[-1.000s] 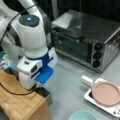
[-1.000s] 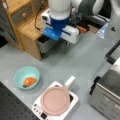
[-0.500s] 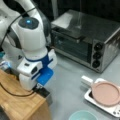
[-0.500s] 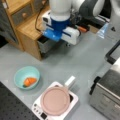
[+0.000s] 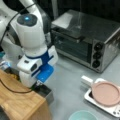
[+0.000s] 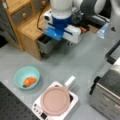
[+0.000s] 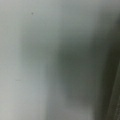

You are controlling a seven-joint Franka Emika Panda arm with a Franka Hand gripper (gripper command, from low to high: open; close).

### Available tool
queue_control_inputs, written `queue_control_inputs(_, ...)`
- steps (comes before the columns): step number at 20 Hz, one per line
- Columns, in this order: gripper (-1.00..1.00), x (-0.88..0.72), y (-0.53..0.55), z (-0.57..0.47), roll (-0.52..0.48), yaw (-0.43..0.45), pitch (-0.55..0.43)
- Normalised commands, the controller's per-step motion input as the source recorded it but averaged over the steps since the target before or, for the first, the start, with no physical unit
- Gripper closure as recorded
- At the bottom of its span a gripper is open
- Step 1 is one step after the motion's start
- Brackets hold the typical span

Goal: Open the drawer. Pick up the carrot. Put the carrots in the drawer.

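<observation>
Front views both place the gripper [image 6: 58, 35] low at the drawer [image 6: 47, 43], which stands partly pulled out of the wooden cabinet [image 6: 30, 27]; its fingers are hidden, so open or closed, cannot tell. Carrot [image 6: 29, 81] lies well apart in a teal bowl [image 6: 17, 75], beside the white tray [image 6: 71, 101] with its pink plate [image 6: 55, 100].

White arm [image 5: 31, 37], blue wrist block [image 6: 55, 32]

grey drawer [image 6: 47, 45] pulled open, orange carrot [image 6: 29, 81] in bowl [image 6: 20, 75]

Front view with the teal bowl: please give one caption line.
Gripper at the grey metal drawer; small orange carrot lies in the teal bowl.
</observation>
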Motion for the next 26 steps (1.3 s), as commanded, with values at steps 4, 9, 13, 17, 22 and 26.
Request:
queue_control_inputs(4,-1.0,-0.03,0.21,-0.06,0.095,-0.088,-0.042)
queue_control_inputs(9,-1.0,0.03,0.15,-0.11,0.1,-0.078,-0.068)
queue_control_inputs(13,-1.0,0.07,0.12,-0.1,0.099,-0.074,-0.078)
queue_control_inputs(17,-1.0,0.06,0.12,-0.08,0.091,-0.063,-0.065)
queue_control_inputs(22,-1.0,0.05,0.12,-0.07,0.089,-0.06,-0.061)
queue_control_inputs(26,-1.0,0.05,0.12,-0.06,0.089,-0.06,-0.06)
